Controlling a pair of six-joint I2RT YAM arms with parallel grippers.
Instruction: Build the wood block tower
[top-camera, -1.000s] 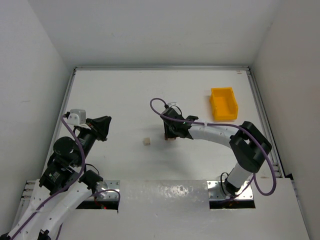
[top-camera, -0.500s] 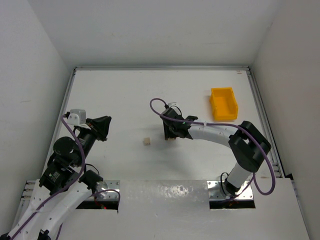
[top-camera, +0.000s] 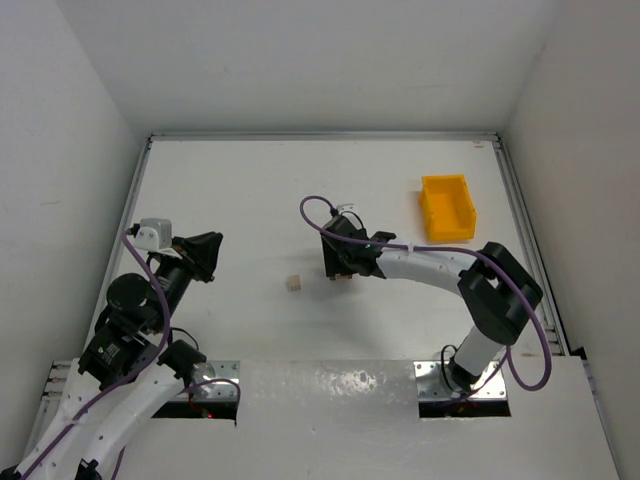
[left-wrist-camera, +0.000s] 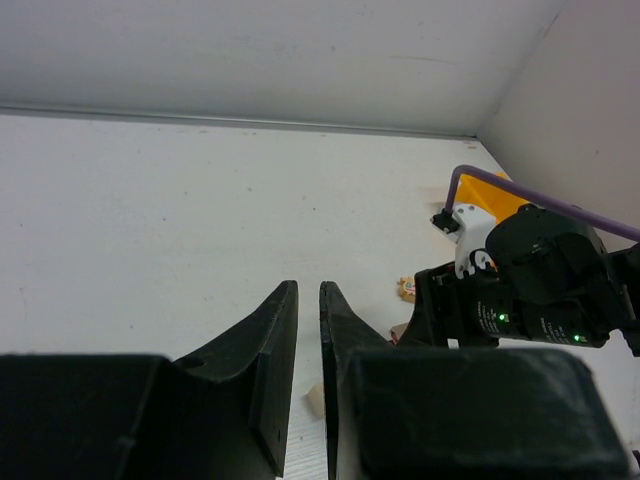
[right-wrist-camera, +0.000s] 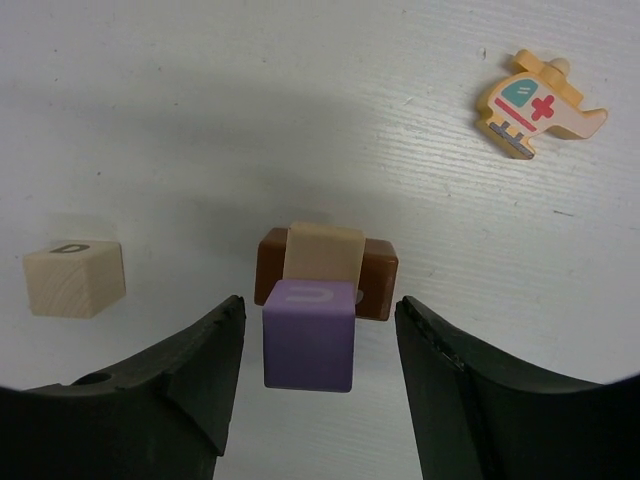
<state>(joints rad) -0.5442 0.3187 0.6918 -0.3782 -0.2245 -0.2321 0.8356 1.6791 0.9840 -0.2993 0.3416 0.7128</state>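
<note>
Right gripper (right-wrist-camera: 318, 325) spreading over last second, fingers standing clear either side of purple cube (right-wrist-camera: 309, 335), so cube released. Cube sitting atop tan block (right-wrist-camera: 322, 252) and brown block (right-wrist-camera: 381, 280), mid-table; tower seemingly gaining a level. Loose tan cube (right-wrist-camera: 72, 278) lying at 9 o'clock, helicopter toy (right-wrist-camera: 538, 103) at 1 o'clock. Left gripper (left-wrist-camera: 308, 300) hovering nearly closed, empty. White table (top-camera: 240, 190) carrying yellow bin (top-camera: 446, 207) at 2 o'clock; white walls enclosing.

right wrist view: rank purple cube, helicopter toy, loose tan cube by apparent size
1. purple cube: largest, but it seems to sit on the stack, nearer the lens, so its true size is unsure.
2. helicopter toy and loose tan cube: look about alike, so not ranked.
</note>
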